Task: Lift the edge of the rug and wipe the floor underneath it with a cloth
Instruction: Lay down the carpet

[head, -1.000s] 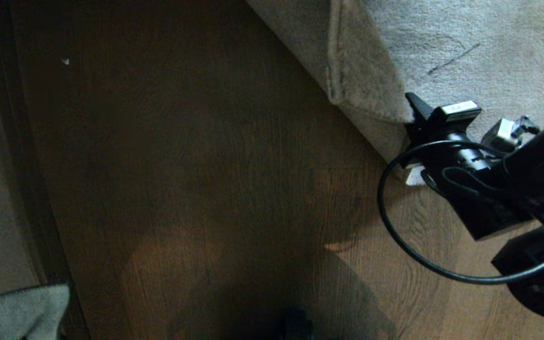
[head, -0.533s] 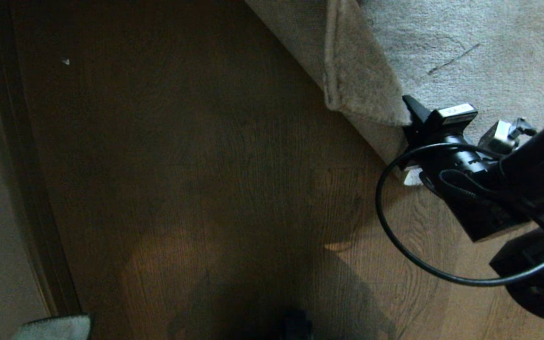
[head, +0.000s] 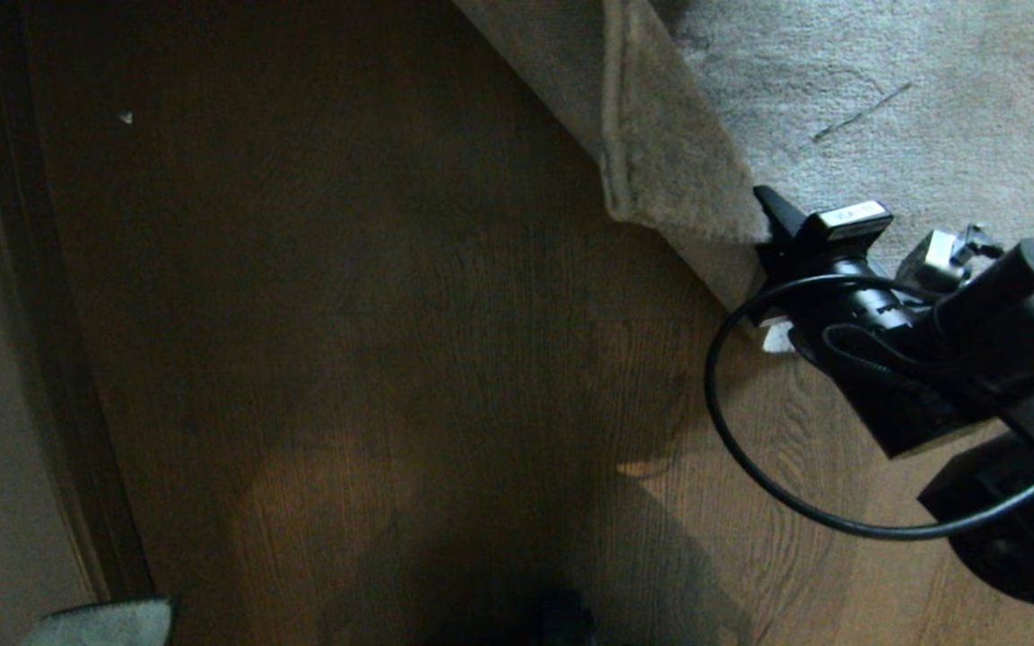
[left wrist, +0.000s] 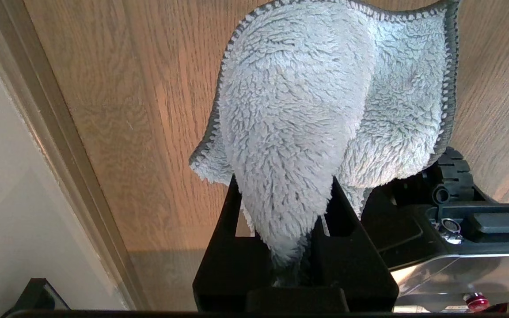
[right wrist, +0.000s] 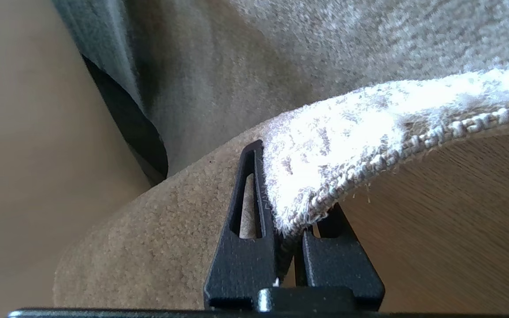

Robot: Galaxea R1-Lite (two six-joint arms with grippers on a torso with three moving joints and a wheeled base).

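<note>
The grey-beige rug (head: 885,81) fills the upper right of the head view. My right gripper (head: 764,220) is shut on the rug edge (head: 661,170), whose corner is raised and folded back off the brown plank floor (head: 373,341). In the right wrist view, the hemmed rug edge (right wrist: 413,132) runs between the fingers of the right gripper (right wrist: 292,194), with floor (right wrist: 457,229) showing beneath it. My left gripper (left wrist: 285,187) is shut on the fluffy pale cloth (left wrist: 316,101), which hangs over the floor (left wrist: 139,110). Only a strip of the cloth (head: 100,624) shows at the head view's lower left.
A wall and dark skirting (head: 23,359) run along the left. The right arm's black cable (head: 723,431) loops above the floor. A small white speck (head: 125,117) lies far left. My base and a wheel (left wrist: 453,176) sit close beside the cloth.
The right gripper has drawn the rug corner slightly to the left, folding it over further. The cloth at the lower left has sunk almost out of the head view.
</note>
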